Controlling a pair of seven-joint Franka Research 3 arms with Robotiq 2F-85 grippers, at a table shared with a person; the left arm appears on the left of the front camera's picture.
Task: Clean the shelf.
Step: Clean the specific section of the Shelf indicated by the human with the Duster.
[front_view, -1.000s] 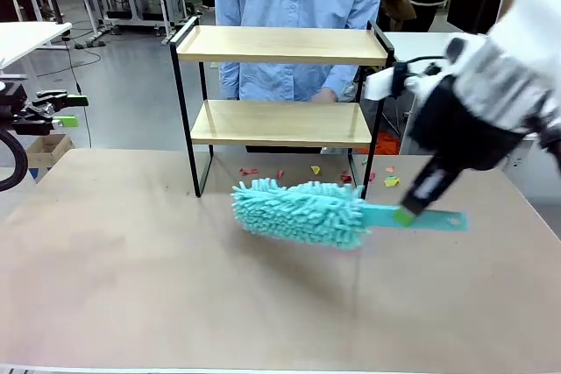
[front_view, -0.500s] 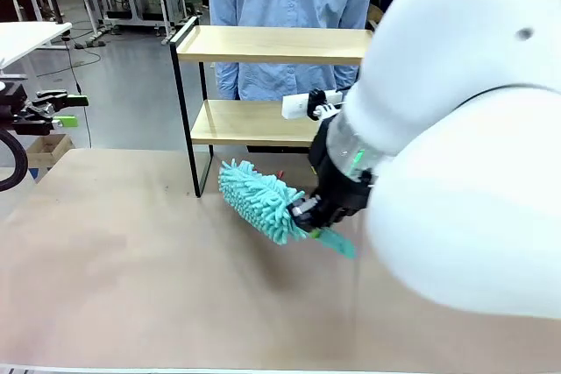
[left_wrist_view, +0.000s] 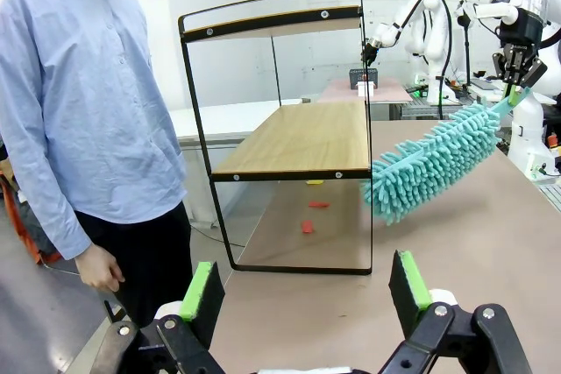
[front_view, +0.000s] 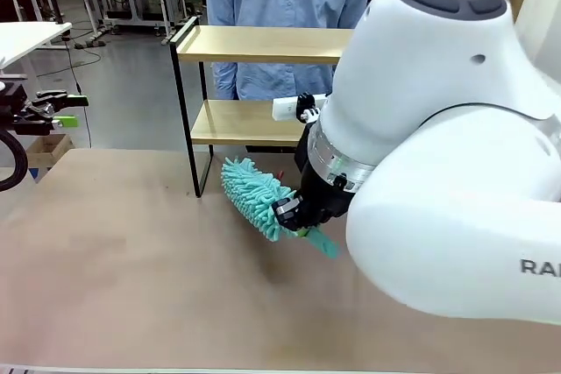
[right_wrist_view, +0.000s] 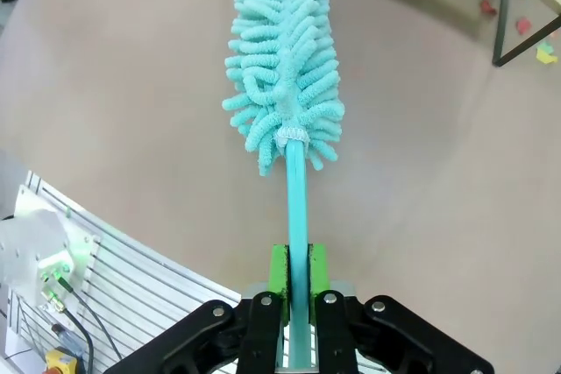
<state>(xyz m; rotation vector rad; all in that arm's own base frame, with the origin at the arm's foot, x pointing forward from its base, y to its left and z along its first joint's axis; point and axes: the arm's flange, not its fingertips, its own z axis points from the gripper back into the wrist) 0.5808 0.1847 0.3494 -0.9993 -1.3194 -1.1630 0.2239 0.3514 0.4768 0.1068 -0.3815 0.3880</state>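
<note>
The shelf stands at the table's far side, its two wooden boards bare; from the left wrist I see its side. A teal fluffy duster hangs tilted above the table in front of the shelf's left leg. My right gripper is shut on its handle, and the head points away from the wrist. In the left wrist view the duster floats just beside the lower board. My left gripper stays far left, off the table, open and holding nothing.
Coloured paper scraps lie on the table under the shelf. A person in a blue shirt stands right behind the shelf. My bulky right arm hides the shelf's right half. The near table is bare.
My right arm has swung left across the view, carrying the duster from flat at centre-right to a tilt near the shelf's left leg. The left arm stayed put.
</note>
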